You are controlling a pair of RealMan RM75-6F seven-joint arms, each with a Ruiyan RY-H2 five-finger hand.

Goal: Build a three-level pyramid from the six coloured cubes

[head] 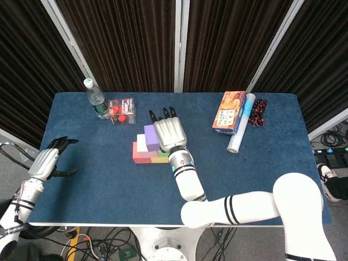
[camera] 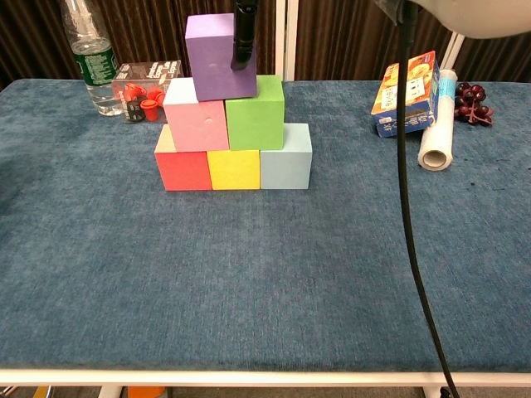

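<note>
The robot's right hand [head: 171,134] held the purple cube [camera: 221,56] from above, a dark fingertip [camera: 242,37] pressed to its front face, as the block sat low over the seam between the pink cube [camera: 197,125] and the green cube [camera: 255,113]. Whether the purple cube rested fully on that second tier could not be told; it appeared to touch both, offset slightly left. The grip from overhead seemingly kept the lower blocks clear of the fingers while the cap piece was centred. Beneath, the red cube [camera: 182,170], yellow cube [camera: 233,169] and pale blue cube [camera: 285,166] formed the base row, touching side to side on the blue counter [camera: 265,282]. The left hand [head: 46,162] hung idle off the counter's near-left edge, fingers loosely apart and holding nothing. A water bottle [camera: 88,58] and a snack box [camera: 405,82] stood well apart at the back. Release appeared to be the only step left.
</note>
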